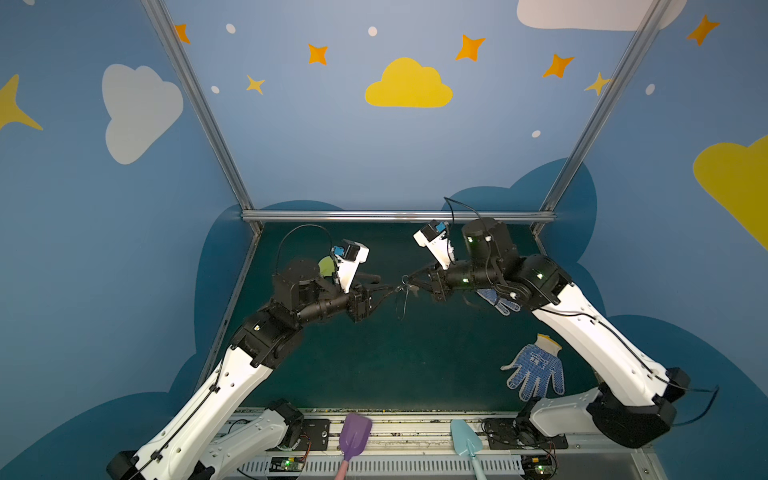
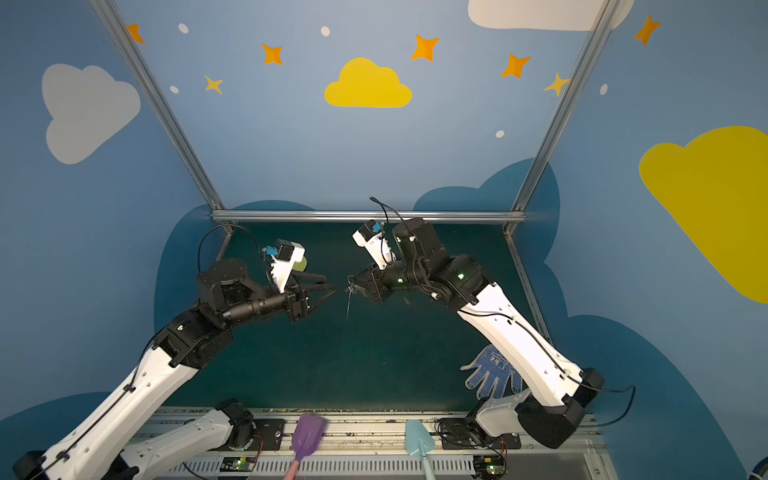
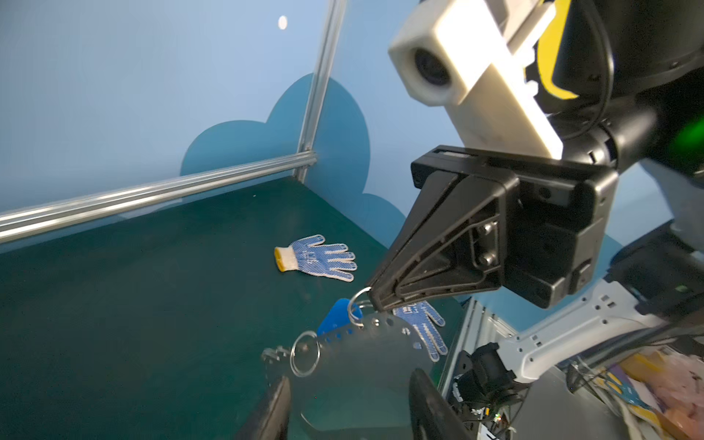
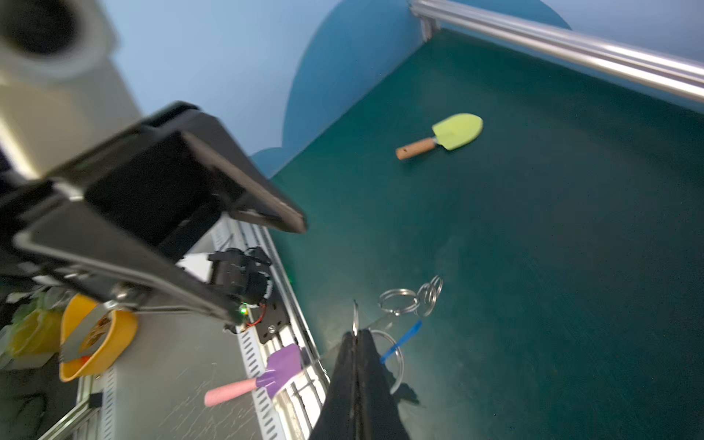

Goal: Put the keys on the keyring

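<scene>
Gripping keyring point(image 3: 362, 362) by ring, right pincer point(image 3: 375, 301) clenched, long axis downward, left pincer point(image 3: 348, 381) released

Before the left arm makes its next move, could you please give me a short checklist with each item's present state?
1. Right gripper shut on the metal ring: ok.
2. Left gripper open: ok.
3. Keyring hanging off the table: ok.
4. Blue tag threaded onto that ring: cannot tell.
5. Left fingers free of the keyring: cannot tell.
</scene>
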`<state>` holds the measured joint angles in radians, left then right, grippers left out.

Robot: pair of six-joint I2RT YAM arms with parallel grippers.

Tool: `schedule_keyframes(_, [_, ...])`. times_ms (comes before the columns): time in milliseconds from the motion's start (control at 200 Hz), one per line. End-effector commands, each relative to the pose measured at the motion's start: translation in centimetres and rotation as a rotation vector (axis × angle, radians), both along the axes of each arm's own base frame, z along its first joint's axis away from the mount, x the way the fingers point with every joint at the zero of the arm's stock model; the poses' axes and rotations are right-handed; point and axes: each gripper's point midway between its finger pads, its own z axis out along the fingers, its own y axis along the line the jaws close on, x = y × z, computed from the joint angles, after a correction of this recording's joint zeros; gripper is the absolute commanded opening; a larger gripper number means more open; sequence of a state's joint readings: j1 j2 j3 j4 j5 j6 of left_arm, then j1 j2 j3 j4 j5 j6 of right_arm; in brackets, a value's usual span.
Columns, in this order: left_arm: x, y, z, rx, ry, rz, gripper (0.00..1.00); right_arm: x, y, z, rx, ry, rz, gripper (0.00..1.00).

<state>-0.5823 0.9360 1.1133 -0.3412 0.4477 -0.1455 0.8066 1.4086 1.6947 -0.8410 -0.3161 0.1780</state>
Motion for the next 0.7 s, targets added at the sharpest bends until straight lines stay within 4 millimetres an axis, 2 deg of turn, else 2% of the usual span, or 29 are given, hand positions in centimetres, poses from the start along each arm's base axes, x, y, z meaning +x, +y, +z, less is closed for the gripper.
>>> schedule_keyframes(0, [0.8,1.4,-1.4,0.021,0.050,0.102,0.47,1.6,-3.2,-2.3,-0.175,0.042,-0.180,0.00])
schedule_keyframes(60, [0.9,1.4,-1.8,0.005,0.082,0.116,0.44,2.1,-3.4,-2.9,-0.207,0.090,-0.216,0.00])
schedule_keyframes(135, [0.4,0.4,-2.5,-0.023,0.113,0.056,0.41,2.5,-3.6,-3.7,-0.241,0.158,-0.255,0.00])
schedule_keyframes(280, [0.1,-1.8,-4.1,-0.113,0.204,0.024,0.43,3.1,-3.8,-4.4,-0.264,0.212,-0.310,0.00])
schedule_keyframes(350, [0.1,-2.5,-4.9,-0.122,0.186,0.052,0.47,3.3,-3.7,-4.4,-0.238,0.237,-0.341,0.00])
schedule_keyframes(466, [0.2,-3.2,-5.3,-0.112,0.142,0.103,0.47,3.9,-3.9,-4.7,-0.181,0.277,-0.419,0.00])
schedule_keyframes(541, [0.5,-3.5,-5.4,-0.091,0.114,0.143,0.52,4.2,-4.0,-4.8,-0.148,0.304,-0.451,0.00])
schedule_keyframes(691, [1.1,-4.5,-6.6,-0.075,0.074,0.195,0.53,4.3,-4.1,-4.6,-0.084,0.339,-0.481,0.00])
